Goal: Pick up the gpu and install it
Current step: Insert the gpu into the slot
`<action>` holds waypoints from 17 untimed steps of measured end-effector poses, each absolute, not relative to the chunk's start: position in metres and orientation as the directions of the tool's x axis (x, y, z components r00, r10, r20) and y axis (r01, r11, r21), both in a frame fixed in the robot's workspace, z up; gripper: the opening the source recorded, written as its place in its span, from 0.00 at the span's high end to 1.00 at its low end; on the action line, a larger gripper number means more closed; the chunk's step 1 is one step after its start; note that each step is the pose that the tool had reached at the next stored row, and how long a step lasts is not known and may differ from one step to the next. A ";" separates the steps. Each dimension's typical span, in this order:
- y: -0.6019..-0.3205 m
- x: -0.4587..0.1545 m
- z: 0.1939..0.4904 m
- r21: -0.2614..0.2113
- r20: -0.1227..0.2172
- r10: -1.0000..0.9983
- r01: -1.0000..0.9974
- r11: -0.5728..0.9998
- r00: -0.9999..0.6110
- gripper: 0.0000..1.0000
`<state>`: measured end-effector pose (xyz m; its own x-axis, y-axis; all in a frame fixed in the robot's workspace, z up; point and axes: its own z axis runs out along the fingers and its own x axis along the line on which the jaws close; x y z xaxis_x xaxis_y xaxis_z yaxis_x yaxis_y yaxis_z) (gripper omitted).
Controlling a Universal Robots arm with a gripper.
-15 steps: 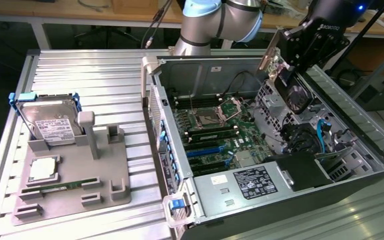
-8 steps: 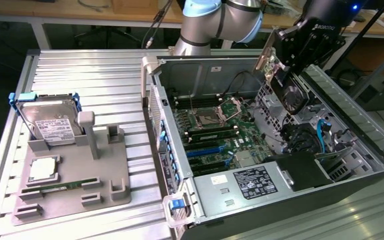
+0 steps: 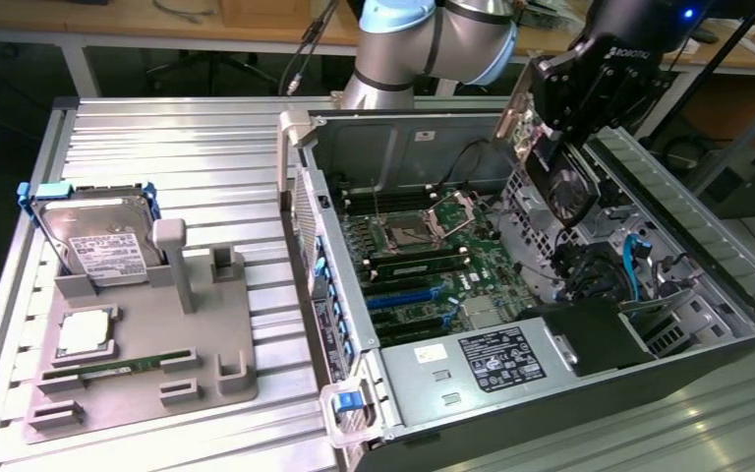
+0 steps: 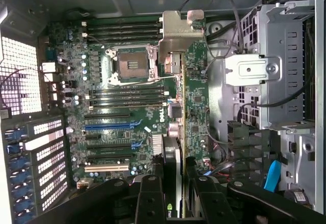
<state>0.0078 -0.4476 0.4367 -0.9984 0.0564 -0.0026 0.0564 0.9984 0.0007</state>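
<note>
From the exterior view, the gripper (image 3: 558,147) hangs over the open computer case (image 3: 404,138). Its fingers are clamped on the gpu (image 3: 569,192), which hangs on edge beneath it with the silvery bracket (image 3: 519,108) running alongside the gripper's body. The motherboard (image 3: 431,265) lies well below the card, with nothing touching. A hard drive (image 3: 95,241) stands on a grey fixture (image 3: 207,344) outside the case, far from the gripper. "ROBOTIQ" is printed in white on the gripper's body. The power supply (image 3: 502,359) carries a white sticker I can't read.

In the wrist view, two black fingers (image 4: 151,193) pinch the gpu (image 4: 172,168), seen edge-on and stretching away from the gripper to its bracket (image 4: 175,35). Beneath it lie the motherboard (image 4: 127,81) and its expansion slots, one of them blue (image 4: 107,126).

My worry is the narrow pinch. If the card sits slightly tilted in the fingers, I'd expect its connector edge to meet a slot crooked and jam. The bracket could also catch on the case wall on the way down. Loose cables (image 4: 224,10) beside the drive cage (image 4: 265,71), close to the card, look able to snag it.

"DELL" is printed on the board just beside the card. A logo on the card between the fingers looks like NVIDIA's, partly hidden.
</note>
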 end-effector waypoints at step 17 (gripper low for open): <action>-0.448 0.006 0.437 0.001 -0.003 0.037 0.037 0.999 -0.999 0.73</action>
<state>0.0065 -0.4476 0.4367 -0.9993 0.0367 -0.0026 0.0367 0.9993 0.0006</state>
